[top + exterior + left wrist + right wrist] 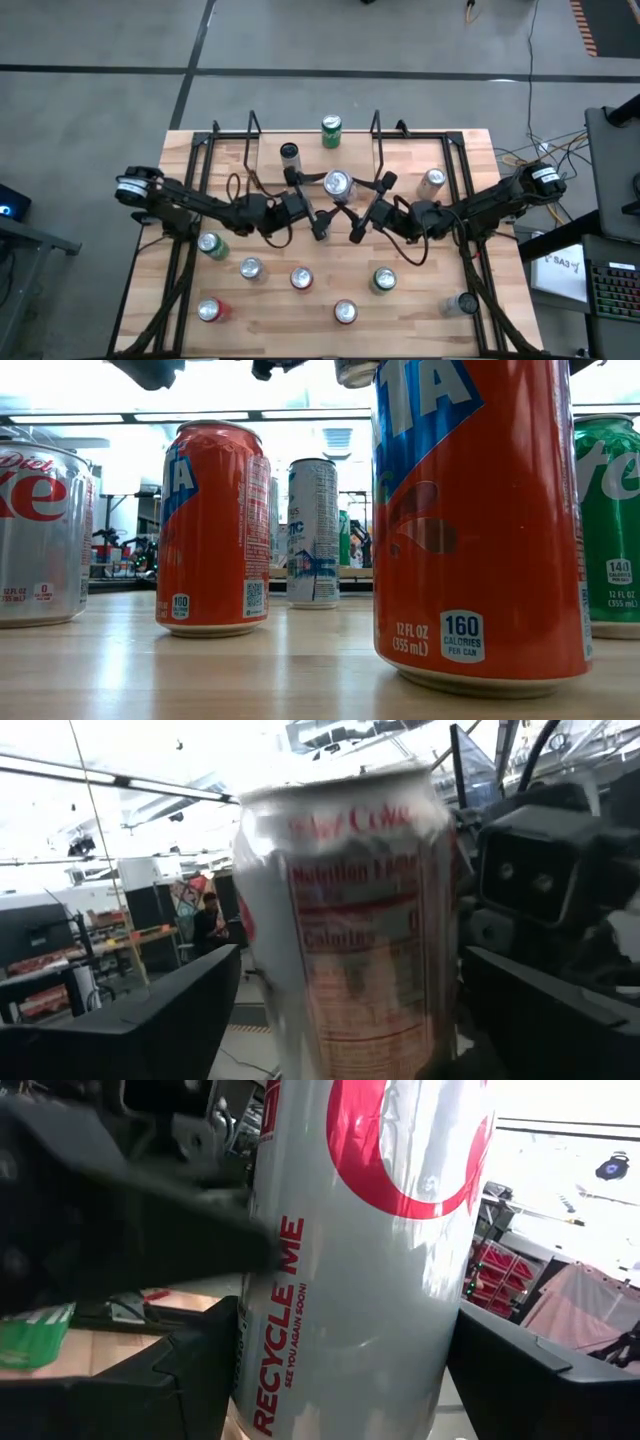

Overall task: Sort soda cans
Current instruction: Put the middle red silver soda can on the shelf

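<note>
High view: a silver can [338,184] is held up over mid-table between the left gripper [321,226] and right gripper [357,230], other soda cans [300,278] scattered nearer the front edge. Left wrist view: fingers [150,1020] spread wide, clear of the can, label blurred. Right wrist view: fingers [185,1375] flank the can closely; contact can't be made out.

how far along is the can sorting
Early. No clear groups yet: red, green and silver cans stand mixed across the table. In hand: a silver Diet Coke can above mid-table between both claws, right claw gripping it, left claw open. The rest remains.
</note>
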